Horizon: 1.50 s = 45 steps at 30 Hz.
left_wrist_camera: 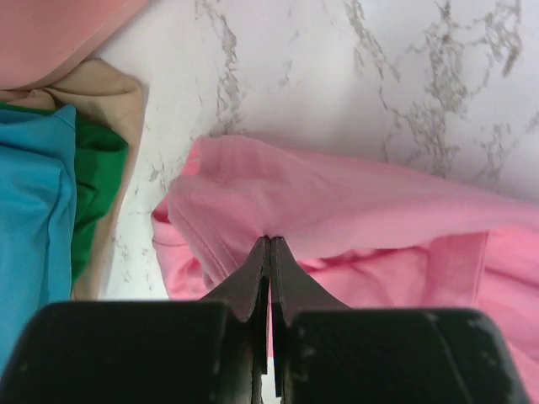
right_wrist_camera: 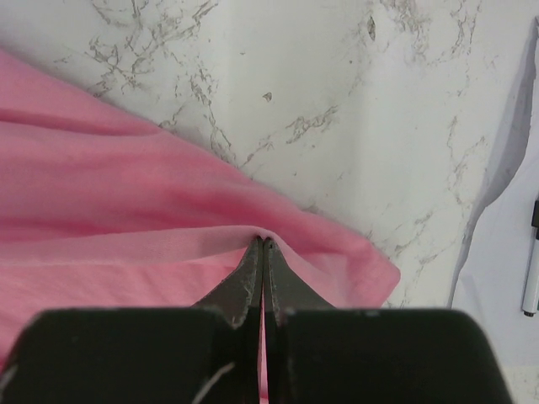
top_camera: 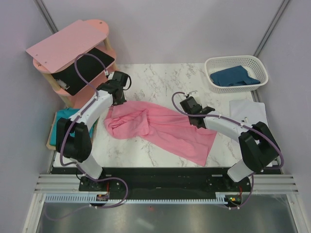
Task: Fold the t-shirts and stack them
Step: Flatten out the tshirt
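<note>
The light pink t-shirt (top_camera: 165,128) lies crumpled and stretched across the middle of the marble table. My left gripper (top_camera: 115,103) is shut on its left, bunched end; the left wrist view shows the closed jaws pinching a pink fold (left_wrist_camera: 278,202). My right gripper (top_camera: 190,115) is shut on the shirt's far right edge; the right wrist view shows the jaws pinching a pink fold (right_wrist_camera: 168,202). The teal t-shirt (top_camera: 65,119) lies folded on folded green and beige t-shirts at the left, also in the left wrist view (left_wrist_camera: 34,210). The dark blue t-shirt (top_camera: 235,76) lies in a white basket.
A rigid pink shelf unit (top_camera: 73,53) stands at the back left with a black board on it. The white basket (top_camera: 257,65) sits at the back right. A white sheet (top_camera: 248,112) with a pen (right_wrist_camera: 530,261) lies at the right edge.
</note>
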Each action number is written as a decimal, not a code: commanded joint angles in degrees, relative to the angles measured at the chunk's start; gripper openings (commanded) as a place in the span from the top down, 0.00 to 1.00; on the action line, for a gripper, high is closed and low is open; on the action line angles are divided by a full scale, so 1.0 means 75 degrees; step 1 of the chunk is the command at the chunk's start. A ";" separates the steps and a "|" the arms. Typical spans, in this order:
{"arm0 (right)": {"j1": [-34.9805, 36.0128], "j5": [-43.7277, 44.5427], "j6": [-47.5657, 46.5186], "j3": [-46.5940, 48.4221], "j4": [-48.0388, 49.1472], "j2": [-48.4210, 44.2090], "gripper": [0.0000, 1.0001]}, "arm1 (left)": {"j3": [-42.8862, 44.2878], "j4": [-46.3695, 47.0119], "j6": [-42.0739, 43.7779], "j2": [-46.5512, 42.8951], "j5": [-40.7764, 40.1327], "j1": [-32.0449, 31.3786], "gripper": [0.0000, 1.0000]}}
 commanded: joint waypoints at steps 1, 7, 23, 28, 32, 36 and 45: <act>-0.0132 0.0190 -0.0340 0.0415 0.0478 0.0412 1.00 | 0.0804 -0.0086 0.0228 0.1127 -0.0058 0.0464 0.98; -0.0250 0.0225 -0.0540 0.0813 0.0736 0.0834 1.00 | 0.2361 -0.0063 0.0521 0.2196 0.0446 0.0910 0.97; -0.0262 0.0202 -0.0540 0.0556 0.0818 0.0776 1.00 | -0.0105 0.0756 0.0299 0.0158 0.0880 0.0887 0.21; -0.0262 0.0097 -0.0505 0.0533 0.0807 0.0776 1.00 | -0.0543 0.1050 -0.0041 0.0649 0.1149 0.0934 0.28; -0.0262 0.0061 -0.0493 0.0509 0.0795 0.0776 1.00 | -0.0461 0.1179 -0.0158 0.1223 0.1325 0.1074 0.28; -0.0273 0.0073 -0.0493 0.0427 0.0795 0.0729 1.00 | -0.0531 0.1296 -0.0158 0.1517 0.1313 0.1192 0.30; -0.0273 -0.0032 -0.0388 0.0416 0.0819 0.0870 1.00 | -0.0929 0.1390 -0.0088 0.1330 0.1243 0.1297 0.37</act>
